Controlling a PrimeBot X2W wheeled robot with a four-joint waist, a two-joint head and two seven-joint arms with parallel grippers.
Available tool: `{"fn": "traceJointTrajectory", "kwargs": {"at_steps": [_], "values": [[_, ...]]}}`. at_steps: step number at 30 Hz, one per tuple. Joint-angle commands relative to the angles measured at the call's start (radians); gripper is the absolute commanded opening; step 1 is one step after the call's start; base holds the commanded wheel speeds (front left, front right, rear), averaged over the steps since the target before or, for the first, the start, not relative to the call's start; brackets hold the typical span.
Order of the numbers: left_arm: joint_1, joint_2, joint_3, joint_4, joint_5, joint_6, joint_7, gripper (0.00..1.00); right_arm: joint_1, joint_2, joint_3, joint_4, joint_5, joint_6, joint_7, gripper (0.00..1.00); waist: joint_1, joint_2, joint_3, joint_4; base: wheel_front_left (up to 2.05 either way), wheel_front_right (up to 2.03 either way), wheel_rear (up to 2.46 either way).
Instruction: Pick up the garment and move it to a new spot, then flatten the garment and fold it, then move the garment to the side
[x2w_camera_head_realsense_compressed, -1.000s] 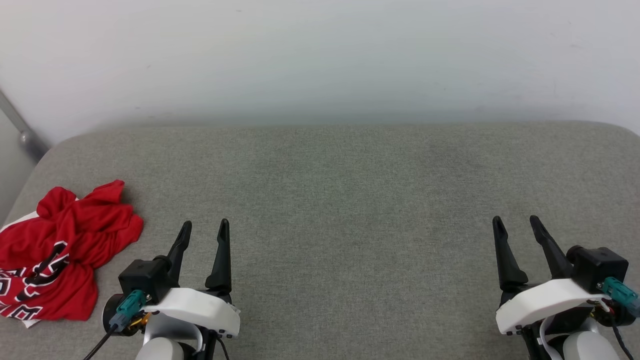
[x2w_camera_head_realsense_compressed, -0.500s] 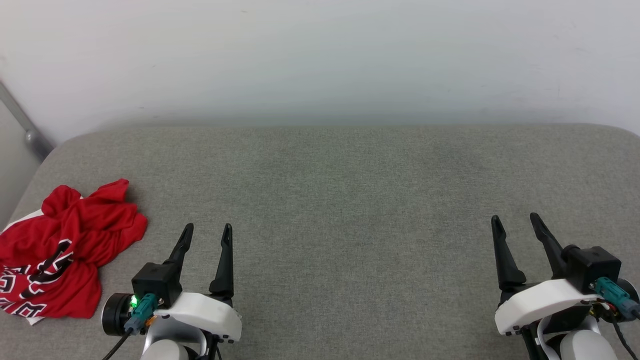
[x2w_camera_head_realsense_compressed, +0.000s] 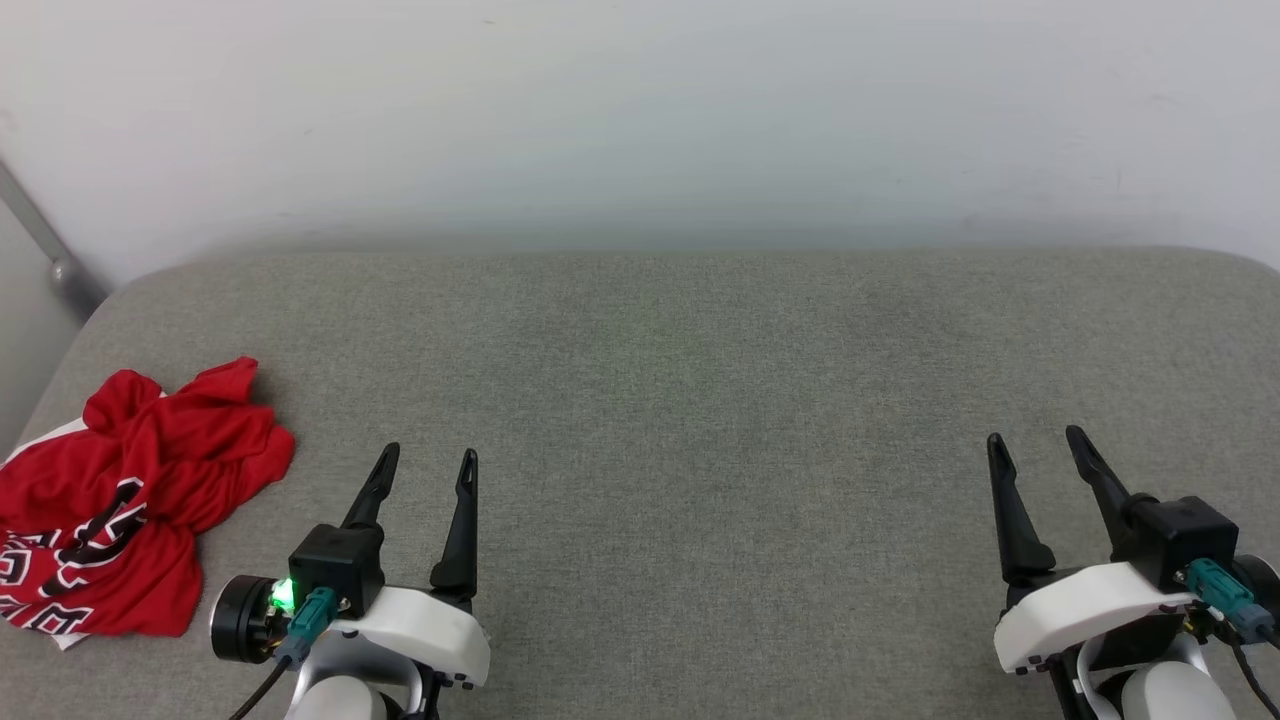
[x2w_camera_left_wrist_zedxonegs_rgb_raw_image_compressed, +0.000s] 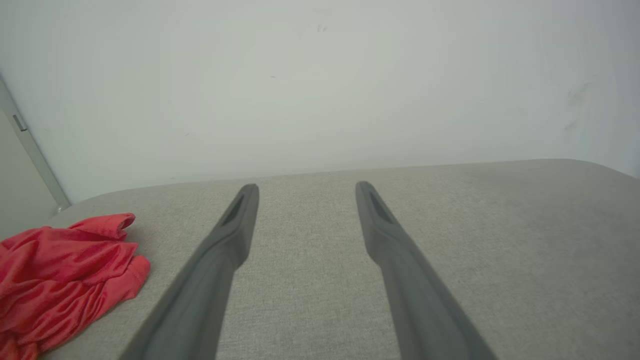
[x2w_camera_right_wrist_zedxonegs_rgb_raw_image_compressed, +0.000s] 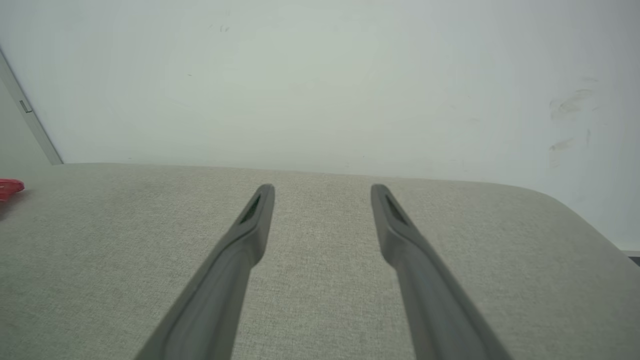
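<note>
The garment (x2w_camera_head_realsense_compressed: 120, 500) is a crumpled red shirt with black, white-outlined lettering, lying in a heap at the far left of the grey cushioned surface (x2w_camera_head_realsense_compressed: 700, 400). The left wrist view shows the garment (x2w_camera_left_wrist_zedxonegs_rgb_raw_image_compressed: 65, 265) as a red bundle at lower left. A red tip of the garment (x2w_camera_right_wrist_zedxonegs_rgb_raw_image_compressed: 10, 187) peeks in at the left edge of the right wrist view. My left gripper (x2w_camera_head_realsense_compressed: 428, 456) hovers open just right of the heap, not touching it. Far to the right, my right gripper (x2w_camera_head_realsense_compressed: 1035, 440) is open with nothing between its fingers.
A pale wall (x2w_camera_head_realsense_compressed: 640, 120) rises directly behind the cushioned surface. A grey metal bar (x2w_camera_head_realsense_compressed: 45, 250) slants down at the far left by the surface's rounded back corner. The surface's right back corner (x2w_camera_right_wrist_zedxonegs_rgb_raw_image_compressed: 575, 210) curves off near the wall.
My left gripper has shifted slightly right and a green light has come on at its wrist. The head view has shifted a little. The garment lies as it did.
</note>
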Motion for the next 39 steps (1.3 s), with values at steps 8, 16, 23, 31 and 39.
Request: {"fn": "traceJointTrajectory", "kwargs": {"at_steps": [8, 16, 23, 31, 39], "values": [[-0.013, -0.003, -0.004, 0.015, 0.01, -0.007, -0.008, 1.0, 0.001, 0.002, -0.003, 0.006, -0.015, 0.0, -0.014, 1.0, 0.0, 0.0, -0.001, 0.002, 0.0, 0.0, 0.0], [-0.021, -0.005, 0.006, 0.022, -0.002, -0.012, -0.008, 1.0, -0.004, 0.002, -0.002, 0.006, -0.015, 0.0, -0.015, 1.0, 0.0, 0.0, 0.003, 0.022, 0.0, 0.0, 0.0], [-0.028, -0.005, 0.033, 0.031, -0.026, -0.012, -0.007, 1.0, 0.002, 0.002, 0.02, -0.015, -0.023, 0.0, -0.014, 1.0, 0.0, 0.0, 0.009, 0.084, 0.0, 0.0, 0.0], [-0.035, -0.005, 0.075, 0.03, -0.048, -0.007, -0.007, 1.0, -0.007, 0.002, 0.082, -0.046, -0.017, 0.0, 0.001, 1.0, 0.0, 0.0, 0.024, 0.214, 0.0, 0.0, 0.0], [-0.026, -0.001, 0.128, 0.027, -0.059, 0.0, -0.007, 1.0, -0.026, 0.001, 0.131, -0.065, -0.037, 0.0, 0.014, 1.0, 0.0, 0.0, 0.043, 0.34, 0.0, 0.0, 0.0]]}}
